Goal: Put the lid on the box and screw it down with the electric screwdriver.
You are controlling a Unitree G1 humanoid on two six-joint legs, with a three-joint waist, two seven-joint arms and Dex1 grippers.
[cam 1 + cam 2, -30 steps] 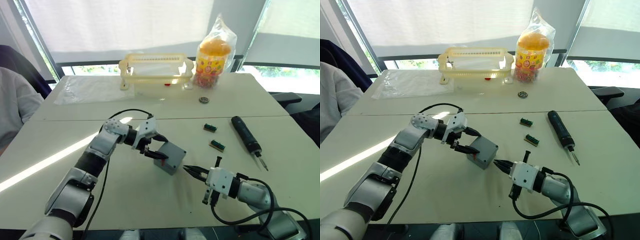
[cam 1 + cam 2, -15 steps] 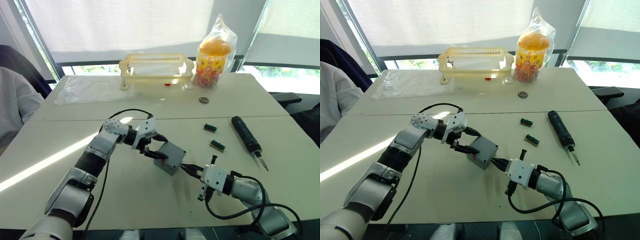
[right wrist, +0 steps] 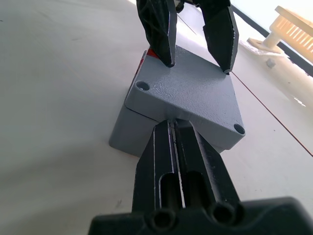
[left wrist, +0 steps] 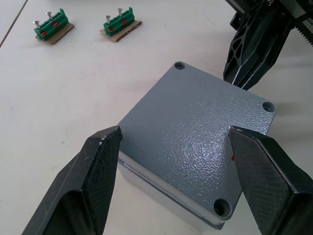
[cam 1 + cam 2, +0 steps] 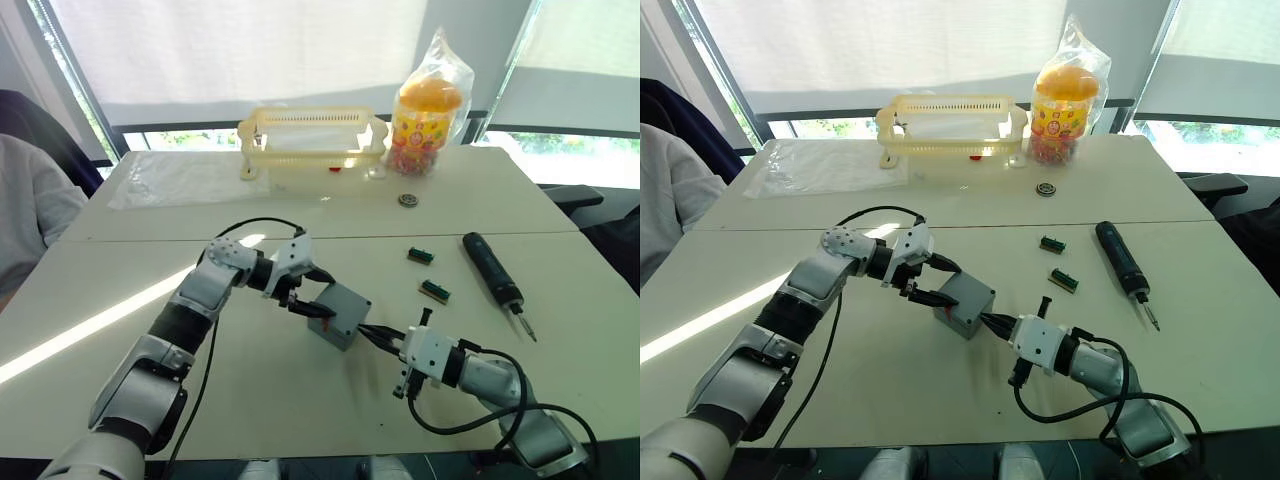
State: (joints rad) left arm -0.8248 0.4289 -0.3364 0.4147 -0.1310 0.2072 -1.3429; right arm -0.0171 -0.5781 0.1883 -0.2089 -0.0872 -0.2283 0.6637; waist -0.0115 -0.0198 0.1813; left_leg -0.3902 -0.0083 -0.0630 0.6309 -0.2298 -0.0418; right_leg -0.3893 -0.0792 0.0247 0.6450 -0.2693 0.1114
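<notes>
The grey-blue box [image 5: 338,325] stands mid-table with the lid [image 4: 195,142] lying on top, its screw holes empty. In the right wrist view the lid [image 3: 188,95] looks slightly offset over the box wall [image 3: 124,134]. My left gripper [image 5: 332,297] is open and straddles the lid, one fingertip at each side. My right gripper [image 5: 365,331] is shut, and its tips press against the lid's near edge. The black electric screwdriver [image 5: 490,265] lies on the table to the right, apart from both grippers.
Two small green terminal blocks [image 5: 421,255] [image 5: 434,291] lie between the box and the screwdriver. At the back stand a yellow basket [image 5: 312,138], a bagged snack jar [image 5: 427,110] and a small round part [image 5: 407,199]. A person [image 5: 25,200] sits at the left edge.
My right gripper has slid forward across the table until its shut tips meet the box. The left gripper and the box have stayed put.
</notes>
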